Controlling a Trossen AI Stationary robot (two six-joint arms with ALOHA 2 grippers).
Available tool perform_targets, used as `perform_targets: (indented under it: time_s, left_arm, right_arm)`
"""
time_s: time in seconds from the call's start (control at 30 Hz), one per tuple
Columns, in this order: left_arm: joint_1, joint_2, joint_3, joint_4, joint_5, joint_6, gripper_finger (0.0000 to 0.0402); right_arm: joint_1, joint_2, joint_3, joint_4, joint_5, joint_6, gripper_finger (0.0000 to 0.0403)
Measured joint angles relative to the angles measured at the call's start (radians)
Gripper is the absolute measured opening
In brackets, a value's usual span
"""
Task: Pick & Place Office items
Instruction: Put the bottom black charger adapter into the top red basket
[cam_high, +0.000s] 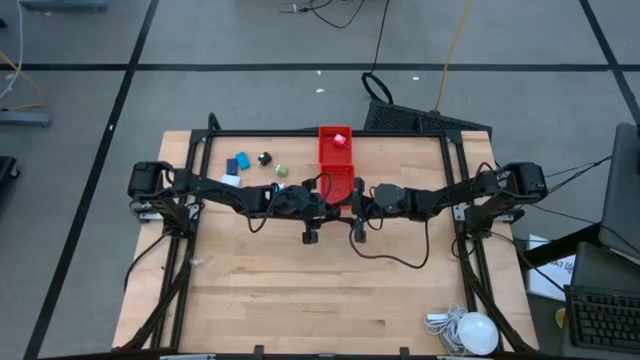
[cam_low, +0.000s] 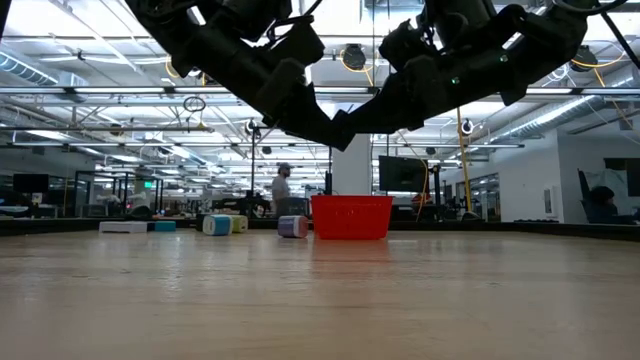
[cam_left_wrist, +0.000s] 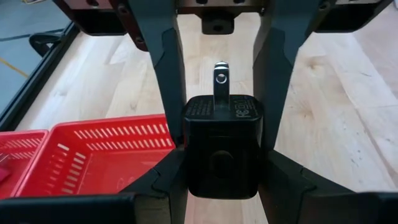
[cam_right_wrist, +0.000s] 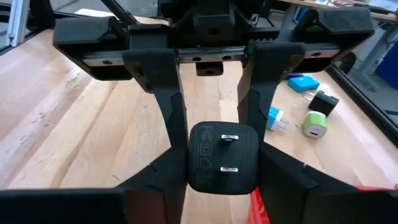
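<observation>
My left gripper (cam_left_wrist: 224, 149) and right gripper (cam_right_wrist: 222, 155) meet over the table's middle, at the near end of the red tray (cam_high: 336, 165), and both are shut on the same black plug-in charger. In the high view the left gripper (cam_high: 318, 200) and right gripper (cam_high: 357, 198) hide the charger. Left of the tray, several small items rest on the table: a blue one (cam_high: 242, 160), a black one (cam_high: 265, 158), a green one (cam_high: 282, 170) and a light-blue one (cam_high: 231, 180). A red piece (cam_high: 340, 140) lies in the tray's far compartment. My left gripper pinches the black charger by its two side faces (cam_left_wrist: 193, 143), one finger on each. The charger's metal prong (cam_left_wrist: 221, 84) sticks out along the fingers. It is lifted clear of the table. My right gripper pinches the same black charger by its sides (cam_right_wrist: 196, 155) between the two fingers. The face with the two prongs (cam_right_wrist: 227, 152) is turned toward the wrist camera. It is held clear above the table.
The red tray (cam_low: 352, 217) stands past the table's middle, with both arms crossing above it in the low view. A white round lamp-like thing with a cord (cam_high: 470, 330) sits at the near right corner. Bare wood lies across the table's near half (cam_high: 300, 300).
</observation>
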Motion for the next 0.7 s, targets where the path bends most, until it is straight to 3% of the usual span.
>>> perform_targets:
  time_s: [0.27,0.5,0.7]
  left_arm:
    - [0.001,-0.008,0.000,-0.007,0.003,-0.017,0.0160]
    - [0.000,-0.142,-0.001,-0.084,-0.014,-0.043,0.0316]
    - [0.002,-0.264,-0.001,-0.152,-0.015,-0.025,0.0391]
  right_arm:
    - [-0.022,0.000,0.000,0.000,-0.009,0.020,0.0143]
    - [-0.062,-0.003,0.003,0.004,0.002,0.053,0.0143]
    - [-0.092,-0.002,0.001,0.021,-0.023,0.084,0.0143]
